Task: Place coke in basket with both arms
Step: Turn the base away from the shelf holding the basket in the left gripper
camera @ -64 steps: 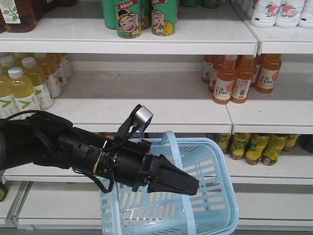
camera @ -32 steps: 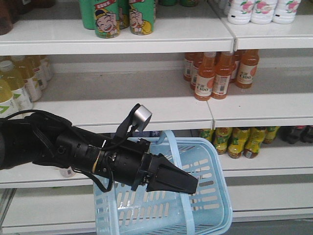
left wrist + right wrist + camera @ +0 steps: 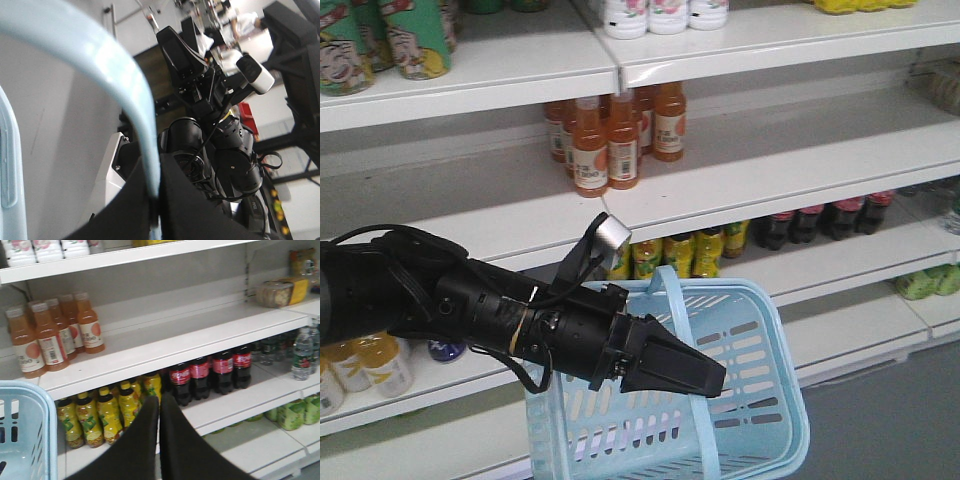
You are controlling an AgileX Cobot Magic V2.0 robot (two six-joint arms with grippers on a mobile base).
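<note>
Shelves (image 3: 200,337) are carrying drinks. Basket (image 3: 760,420) is hanging tilted, w/ left end effector (image 3: 155,197) pinching its handle (image 3: 115,75). Right end effector (image 3: 159,402) is sitting closed, empty, pointing twd coke (image 3: 200,380), which is standing upright, caps up, on lower shelf.

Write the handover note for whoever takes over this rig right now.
Left gripper: shut on the basket handle, holding the basket up at the shelving.
Right gripper: jaws shut, empty.
Coke: standing in a row on the lower shelf, right of the yellow-capped bottles, untouched.
Done: basket in hand and brought to the coke.
Left: open the right jaws, take one coke, set it in the basket. No bottle shows in it yet.
</note>
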